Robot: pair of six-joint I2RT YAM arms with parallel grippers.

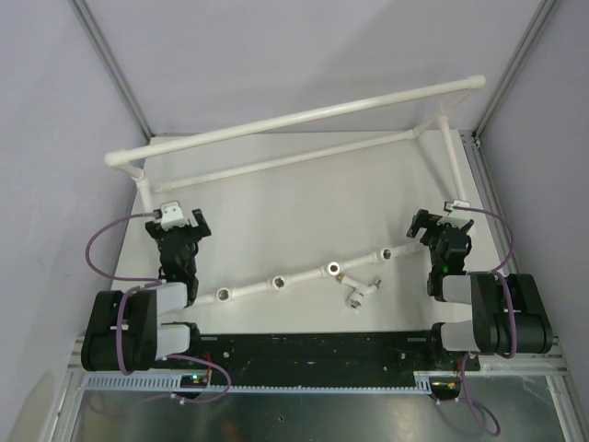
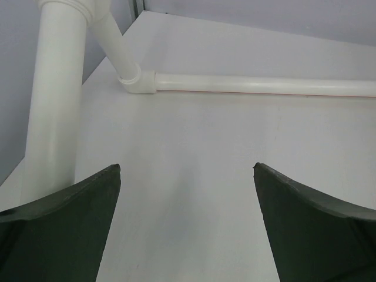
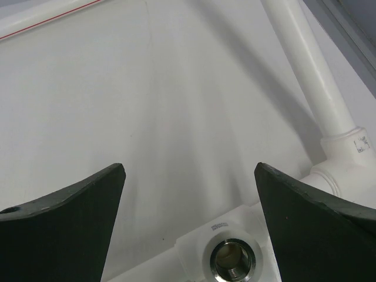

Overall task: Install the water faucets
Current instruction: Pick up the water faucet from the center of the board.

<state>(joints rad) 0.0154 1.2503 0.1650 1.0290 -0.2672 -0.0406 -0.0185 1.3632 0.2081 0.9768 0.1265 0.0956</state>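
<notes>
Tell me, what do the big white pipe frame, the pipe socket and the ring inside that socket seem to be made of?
Pipe frame: probably plastic. It is an even white, smooth, with a soft sheen.
Pipe socket: apparently the same white plastic, with a moulded block shape and a small printed label.
Ring: metal, possibly steel. It is silvery grey and shiny, with threads inside.

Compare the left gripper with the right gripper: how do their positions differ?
In the wrist views, the left gripper has only bare table between its fingers; the right gripper has a threaded socket there. The left gripper sits farther from the loose taps than the right gripper. Both are open and empty.
</notes>
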